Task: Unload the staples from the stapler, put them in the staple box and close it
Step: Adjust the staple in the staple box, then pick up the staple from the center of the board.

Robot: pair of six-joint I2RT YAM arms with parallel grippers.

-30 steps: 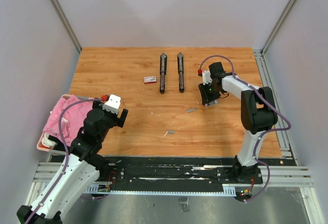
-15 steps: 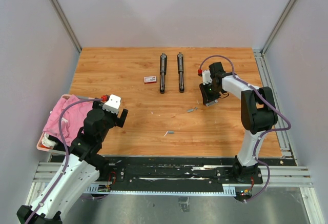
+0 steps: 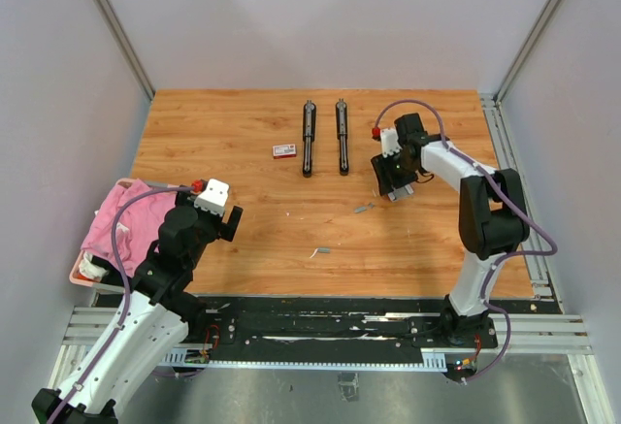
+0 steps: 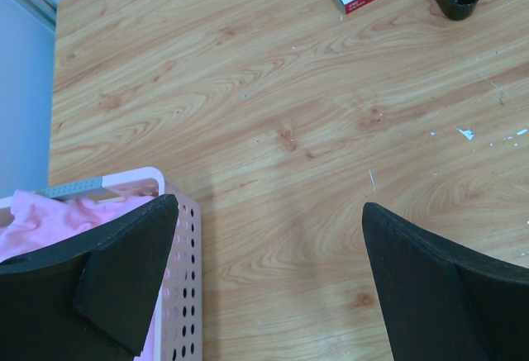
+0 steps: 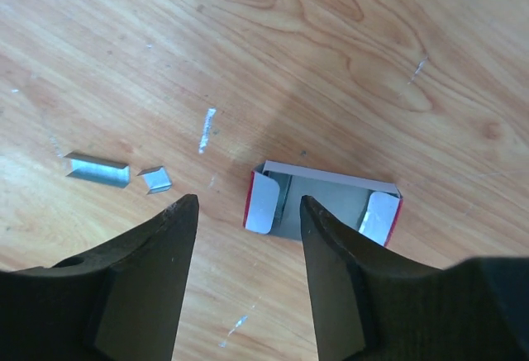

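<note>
On the wooden tabletop (image 3: 223, 123), toward its far middle, a long black stapler (image 3: 308, 138) lies parallel to a second stapler (image 3: 342, 136) of the same kind. A small closed red-and-white cardboard box (image 3: 284, 150) sits just left of them. Loose staples (image 3: 363, 208), short silvery-grey metal strips, lie on bare wood apart from both staplers. One piece lies nearer the right arm and another piece (image 3: 321, 249) closer to the near edge. The right gripper (image 5: 248, 204) hangs low over the table to the right of the staplers. Its two black fingers (image 5: 149, 278) are spread, with nothing clamped between them. Seen from its wrist, a small open cardboard tray (image 5: 322, 208) with red sides rests on the wood just beyond the fingertips. To the tray's left lies a staple strip (image 5: 99, 169) with a tiny fragment (image 5: 155, 179) beside it. The left gripper (image 4: 269, 212) hovers over the near left of the table, its jaws spread wide and holding nothing. Next to it is a pink perforated plastic basket (image 4: 178, 295) holding pink cloth (image 4: 33, 220).
</note>
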